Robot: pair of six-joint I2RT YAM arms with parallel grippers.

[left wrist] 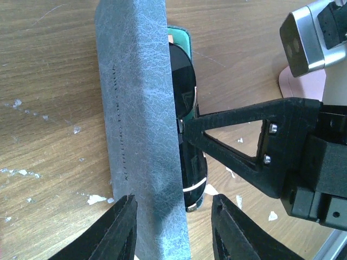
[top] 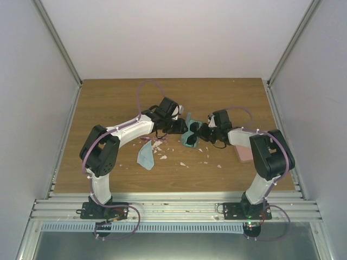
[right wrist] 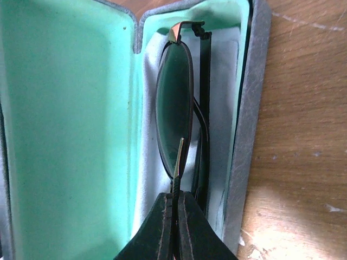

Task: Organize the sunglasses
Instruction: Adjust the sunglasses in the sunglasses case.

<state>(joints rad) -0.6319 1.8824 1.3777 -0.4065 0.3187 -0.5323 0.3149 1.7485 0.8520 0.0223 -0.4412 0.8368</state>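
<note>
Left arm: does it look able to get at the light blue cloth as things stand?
Likely yes, once it backs off. The cloth lies uncovered beside the left arm. For now the left gripper straddles the case lid, while the right gripper pinches the black sunglasses inside.

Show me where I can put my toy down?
Bare wood runs along the far edge of the table. The front middle, between cloth and pink case, is free apart from white scraps. Crowded at the open case, where left gripper and right gripper meet.
</note>
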